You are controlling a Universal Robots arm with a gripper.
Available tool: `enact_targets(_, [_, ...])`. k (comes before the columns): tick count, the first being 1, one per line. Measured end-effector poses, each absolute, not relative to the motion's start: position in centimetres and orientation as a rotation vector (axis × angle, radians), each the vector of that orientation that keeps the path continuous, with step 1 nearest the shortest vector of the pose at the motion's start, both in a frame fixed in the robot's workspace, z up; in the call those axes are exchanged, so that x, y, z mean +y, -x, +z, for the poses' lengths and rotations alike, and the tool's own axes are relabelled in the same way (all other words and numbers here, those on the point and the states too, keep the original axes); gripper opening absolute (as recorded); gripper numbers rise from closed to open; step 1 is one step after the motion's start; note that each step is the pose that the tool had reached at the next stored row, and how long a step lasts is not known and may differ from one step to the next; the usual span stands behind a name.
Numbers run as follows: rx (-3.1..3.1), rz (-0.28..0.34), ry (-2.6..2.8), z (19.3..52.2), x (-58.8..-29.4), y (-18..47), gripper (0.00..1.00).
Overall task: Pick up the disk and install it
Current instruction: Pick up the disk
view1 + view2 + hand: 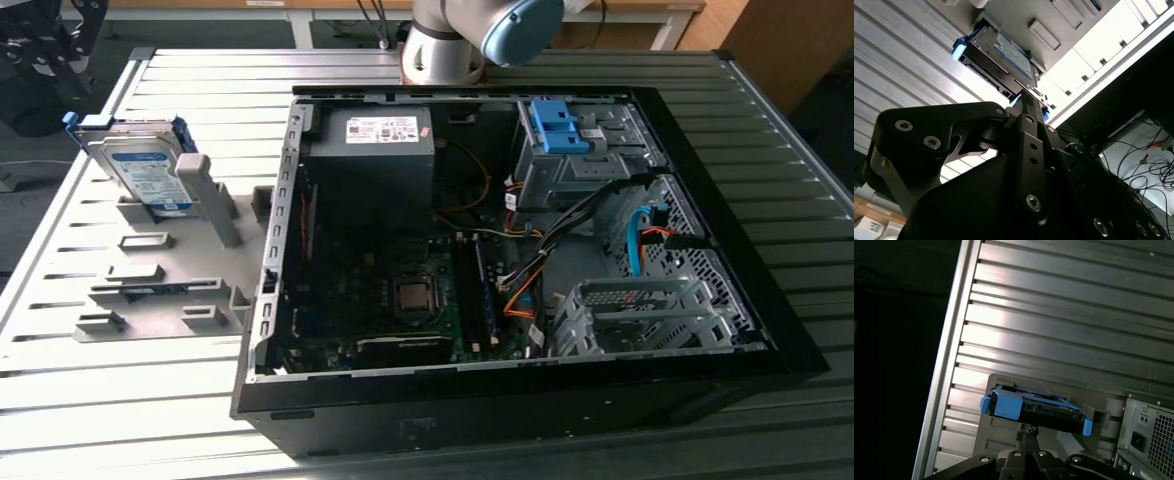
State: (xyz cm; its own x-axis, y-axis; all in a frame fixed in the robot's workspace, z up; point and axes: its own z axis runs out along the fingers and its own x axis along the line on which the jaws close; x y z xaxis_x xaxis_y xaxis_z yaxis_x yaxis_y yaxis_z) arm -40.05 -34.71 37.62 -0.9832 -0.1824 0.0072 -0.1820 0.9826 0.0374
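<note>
Exterior view: ribbed metal table (pixel 134 400) bears computer case (pixel 534 420), grey stand (pixel 200 300) holding disk (pixel 143 170); gripper (pixel 1026 432) near disk, grasp unclear.

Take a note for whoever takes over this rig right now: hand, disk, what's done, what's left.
Hand: hovers close to the disk, not gripping it.
Disk: the flat silver metal hard drive with a blue plastic frame stands upright in the grey slotted stand on the ribbed metal table, at the exterior view's left of the open black computer case.
Done: nothing visible.
Left: disk not picked up, not installed.
</note>
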Motion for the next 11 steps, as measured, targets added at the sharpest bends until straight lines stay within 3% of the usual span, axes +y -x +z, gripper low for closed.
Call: enact_targets(11, [-3.115, -0.057, -0.304, 37.62, -34.71, 40.05, 0.11])
